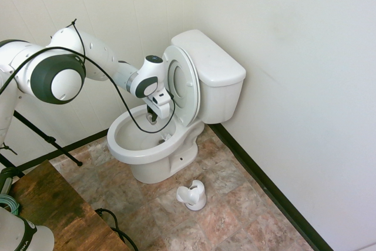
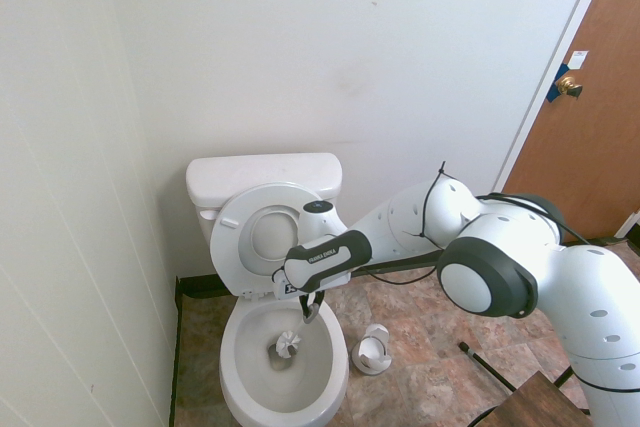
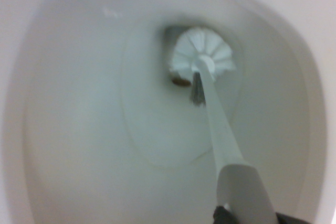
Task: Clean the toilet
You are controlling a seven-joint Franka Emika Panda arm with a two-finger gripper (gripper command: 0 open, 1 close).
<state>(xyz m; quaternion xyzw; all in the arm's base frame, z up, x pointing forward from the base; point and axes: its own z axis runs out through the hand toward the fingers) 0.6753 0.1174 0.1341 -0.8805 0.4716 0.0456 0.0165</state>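
The white toilet (image 1: pixel 147 145) stands against the wall with its seat and lid (image 2: pixel 262 237) raised against the tank (image 1: pixel 212 63). My gripper (image 1: pixel 152 114) hangs over the bowl, shut on the handle of a white toilet brush (image 2: pixel 300 330). The brush slants down into the bowl, and its round bristle head (image 3: pixel 202 56) rests in the water at the drain, beside a small brown spot (image 3: pixel 181 82). In the second exterior view the gripper (image 2: pixel 308 309) is just above the bowl's back rim.
A small white brush holder (image 1: pixel 192 195) sits on the tiled floor in front of the toilet, right of the bowl. A wooden table corner (image 1: pixel 50 210) is at the lower left. Walls close in behind and beside the toilet; a brown door (image 2: pixel 590 107) stands far right.
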